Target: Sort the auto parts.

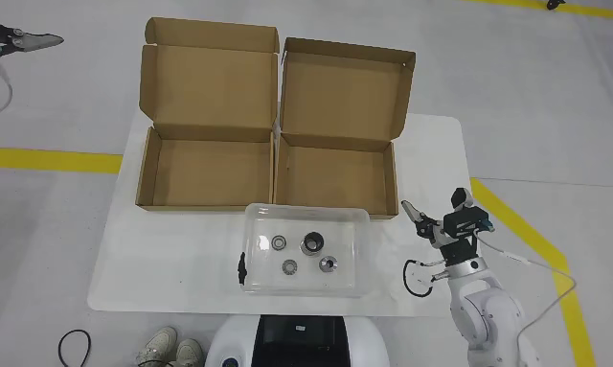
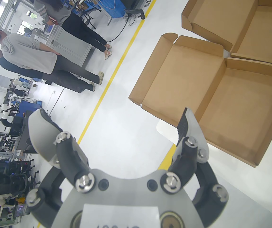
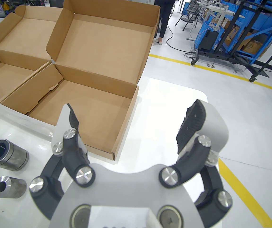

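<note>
Auto parts: steel bearings, bored cylinders, loose in clear tray. Right end effector spread wide, empty, near tray. Left end effector spread, empty.

A clear tray holds a steel ring at ten o'clock, a dark-bored sleeve at one, a smaller ring at seven — and a stubby cylinder at four, all apart.

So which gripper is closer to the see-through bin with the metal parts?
Right. The right gripper hovers above the table, just right of the clear bin. The left gripper is far off, out over the floor past the left cardboard box.
</note>
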`<act>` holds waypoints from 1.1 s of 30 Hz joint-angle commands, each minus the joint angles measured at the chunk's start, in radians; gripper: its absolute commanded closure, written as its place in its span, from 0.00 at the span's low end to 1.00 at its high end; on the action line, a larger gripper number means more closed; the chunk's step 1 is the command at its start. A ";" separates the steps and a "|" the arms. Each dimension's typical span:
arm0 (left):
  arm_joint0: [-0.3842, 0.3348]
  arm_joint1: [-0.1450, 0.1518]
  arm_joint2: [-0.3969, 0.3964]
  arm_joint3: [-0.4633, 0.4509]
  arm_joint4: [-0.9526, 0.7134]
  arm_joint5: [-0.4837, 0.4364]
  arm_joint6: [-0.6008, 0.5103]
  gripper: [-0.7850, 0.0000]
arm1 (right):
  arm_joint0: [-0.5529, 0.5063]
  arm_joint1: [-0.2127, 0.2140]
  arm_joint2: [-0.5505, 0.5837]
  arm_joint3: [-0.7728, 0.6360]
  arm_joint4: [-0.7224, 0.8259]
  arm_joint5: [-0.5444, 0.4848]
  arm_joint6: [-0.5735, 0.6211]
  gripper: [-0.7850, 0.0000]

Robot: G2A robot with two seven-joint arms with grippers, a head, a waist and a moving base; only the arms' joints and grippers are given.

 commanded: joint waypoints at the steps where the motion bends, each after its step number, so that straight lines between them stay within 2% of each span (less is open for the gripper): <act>1: 0.000 0.000 0.000 0.000 0.000 0.000 0.000 0.00 | 0.000 0.000 0.000 0.000 0.000 0.000 0.000 0.00; 28: 0.000 0.000 0.000 0.000 0.000 0.000 0.000 0.00 | 0.000 0.000 0.000 0.000 0.000 0.000 0.000 0.00; 33: 0.000 0.000 0.000 0.000 0.000 0.000 0.000 0.00 | 0.039 0.006 -0.020 -0.001 -0.029 -0.065 0.034 0.00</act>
